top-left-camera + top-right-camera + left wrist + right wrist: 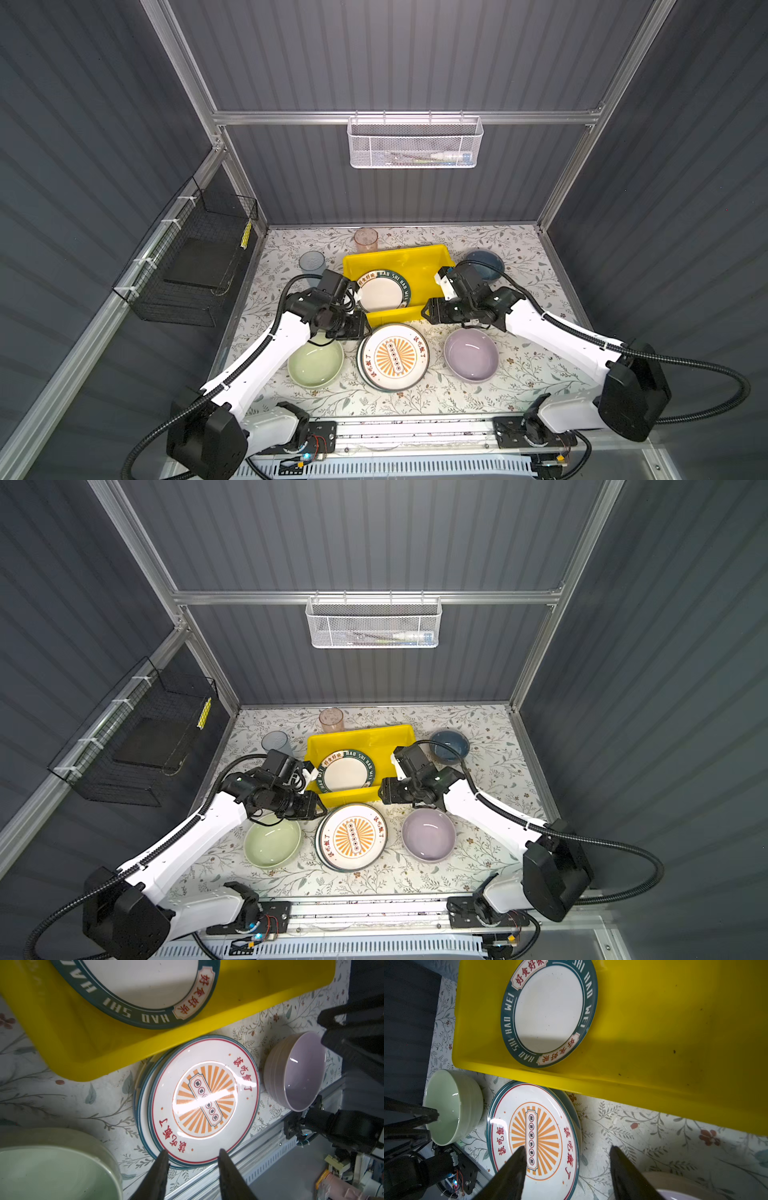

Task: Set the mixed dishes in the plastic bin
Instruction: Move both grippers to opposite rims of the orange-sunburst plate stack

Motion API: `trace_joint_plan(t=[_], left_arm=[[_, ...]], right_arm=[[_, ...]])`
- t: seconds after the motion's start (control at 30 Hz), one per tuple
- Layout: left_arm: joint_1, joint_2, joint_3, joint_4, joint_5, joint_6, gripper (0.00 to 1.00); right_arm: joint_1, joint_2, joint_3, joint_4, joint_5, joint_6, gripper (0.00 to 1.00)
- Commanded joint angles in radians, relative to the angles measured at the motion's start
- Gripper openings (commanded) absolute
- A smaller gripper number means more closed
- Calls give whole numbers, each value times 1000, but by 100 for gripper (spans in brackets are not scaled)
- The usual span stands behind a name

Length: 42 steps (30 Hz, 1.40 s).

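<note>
The yellow plastic bin (415, 266) (370, 739) holds the green-rimmed lettered plate (382, 293) (548, 1014), which leans on its near wall. In front of the bin the orange sunburst plate (395, 357) (204, 1099) lies on top of another plate, between the pale green bowl (316, 363) and the lilac bowl (471, 359). My left gripper (362, 329) (193, 1151) hangs open over the stack's left edge, holding nothing. My right gripper (426, 311) (567, 1147) is open and empty over the stack's right edge. The blue bowl (484, 264) and two tumblers (365, 240) (311, 262) stand behind.
A white mesh basket (415, 143) hangs on the back wall. On the left wall is a black wire basket (195, 266). An aluminium rail (415, 434) runs along the table's front edge between the arm bases.
</note>
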Motion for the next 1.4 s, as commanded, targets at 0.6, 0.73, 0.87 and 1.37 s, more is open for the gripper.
trace_joint_plan(t=[0.6,0.73,0.87,1.37], left_arm=[[-12,-60,-231,135,-36,-137,32],[-12,-38,-245,163,-40,-149,31],[-13,-16,-252,181,-48,-160,30],[-13,75,-233,214,-65,-168,29]], right_arm=[[16,98,-63,55,-93,39,58],[15,118,-65,55,-99,44,57],[16,138,-60,81,-106,49,57],[46,200,-46,82,-109,41,49]])
